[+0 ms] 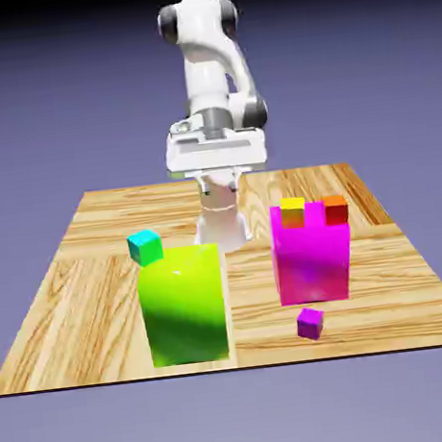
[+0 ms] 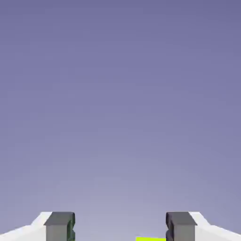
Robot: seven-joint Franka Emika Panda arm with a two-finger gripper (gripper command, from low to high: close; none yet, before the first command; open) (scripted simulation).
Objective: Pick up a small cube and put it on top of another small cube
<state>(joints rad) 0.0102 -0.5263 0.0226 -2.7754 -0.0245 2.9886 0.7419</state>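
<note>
The small purple cube lies on the wooden table near its front edge, just in front of the tall magenta block. On that block's top, at the exterior view's right, sits the small orange-red cube. My gripper hangs high over the back of the table, far from both cubes. In the hand view the gripper is open. Its grey fingertips stand wide apart with only backdrop between them. Neither cube shows in the hand view.
A yellow-orange cube shares the magenta block's top with the orange-red cube. A tall green block stands at the front left with a teal cube on its back corner. A sliver of the green block shows at the hand view's bottom edge.
</note>
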